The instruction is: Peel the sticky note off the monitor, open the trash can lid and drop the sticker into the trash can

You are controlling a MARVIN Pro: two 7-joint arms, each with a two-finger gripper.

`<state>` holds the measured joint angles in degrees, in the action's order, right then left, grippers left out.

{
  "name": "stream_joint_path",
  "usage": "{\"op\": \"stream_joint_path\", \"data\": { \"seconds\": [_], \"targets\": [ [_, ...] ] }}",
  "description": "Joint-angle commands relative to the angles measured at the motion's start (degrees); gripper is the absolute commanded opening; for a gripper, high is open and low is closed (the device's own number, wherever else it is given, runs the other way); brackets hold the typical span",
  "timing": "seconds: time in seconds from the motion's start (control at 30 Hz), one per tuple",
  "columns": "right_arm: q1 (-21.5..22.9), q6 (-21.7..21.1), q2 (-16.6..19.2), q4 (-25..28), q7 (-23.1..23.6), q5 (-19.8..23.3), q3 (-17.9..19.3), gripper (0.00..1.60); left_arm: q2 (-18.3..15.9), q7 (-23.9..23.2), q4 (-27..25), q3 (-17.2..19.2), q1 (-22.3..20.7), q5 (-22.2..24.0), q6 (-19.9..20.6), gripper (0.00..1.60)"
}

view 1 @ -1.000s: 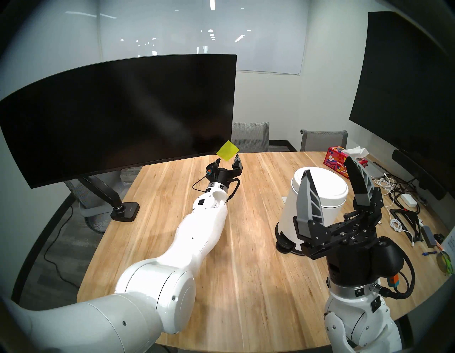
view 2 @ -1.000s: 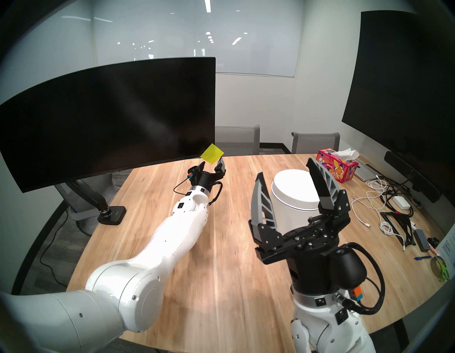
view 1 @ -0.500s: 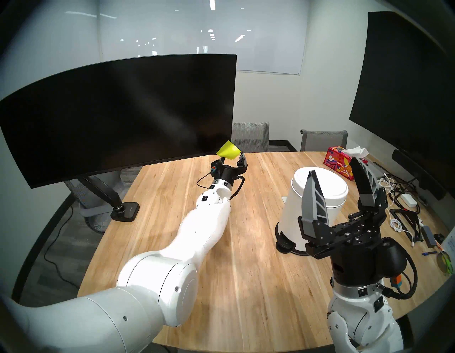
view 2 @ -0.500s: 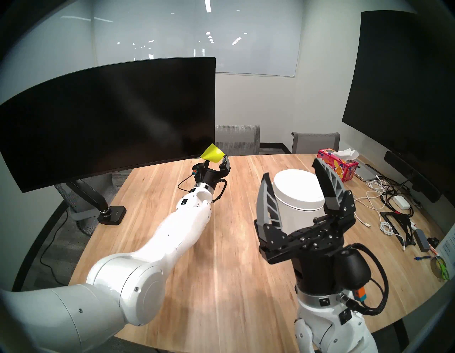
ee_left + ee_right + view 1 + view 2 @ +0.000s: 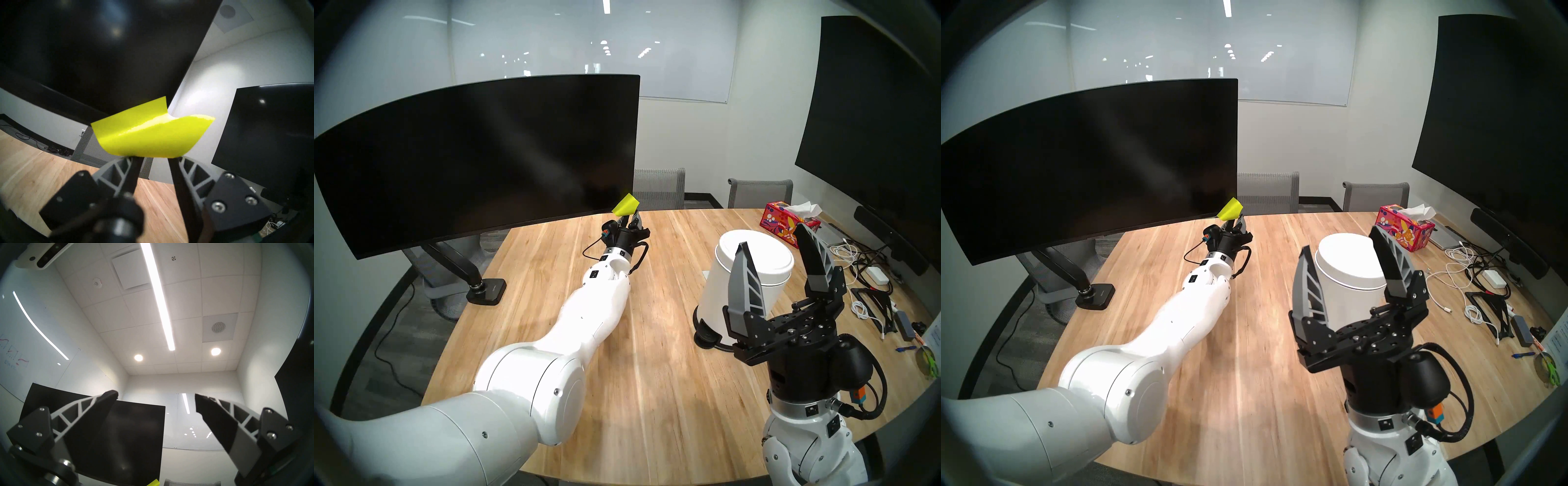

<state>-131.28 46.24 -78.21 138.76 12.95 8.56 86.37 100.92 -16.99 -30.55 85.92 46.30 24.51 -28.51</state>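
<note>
The yellow-green sticky note (image 5: 626,207) (image 5: 1230,210) (image 5: 149,135) hangs at the lower right corner of the curved black monitor (image 5: 477,159) (image 5: 102,50), its top edge still against the screen. My left gripper (image 5: 630,219) (image 5: 154,158) reaches up from below and is closing on the note's lower part, which buckles across the fingertips with a narrow gap left between them. My right gripper (image 5: 772,237) (image 5: 156,395) stands open and empty, pointing up, in front of the white trash can (image 5: 714,295). The trash can lid (image 5: 772,261) is down.
A red floral tissue box (image 5: 782,220) sits behind the can. Tangled cables and adapters (image 5: 863,268) cover the table's right side. A large flat display (image 5: 873,135) hangs on the right wall. The monitor arm's base (image 5: 487,290) is clamped at the table's left edge. Grey chairs (image 5: 658,188) stand behind.
The left fingers are closing from wide open onto the note, bending it from flat into a curl. The right gripper drifted slightly right and stayed open.
</note>
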Motion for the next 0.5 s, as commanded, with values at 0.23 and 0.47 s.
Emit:
{"op": "stream_joint_path", "data": {
  "seconds": [0.23,0.47],
  "targets": [
    [-0.24,0.89,-0.05,1.24,0.07,-0.01,-0.18,1.6,-0.45,-3.17,-0.53,0.68,-0.36,0.99,-2.95,1.4],
    [-0.57,0.93,-0.01,1.24,-0.02,0.17,0.14,1.6,-0.26,-4.59,-0.71,0.8,0.52,1.44,-3.78,1.37]
  ]
}}
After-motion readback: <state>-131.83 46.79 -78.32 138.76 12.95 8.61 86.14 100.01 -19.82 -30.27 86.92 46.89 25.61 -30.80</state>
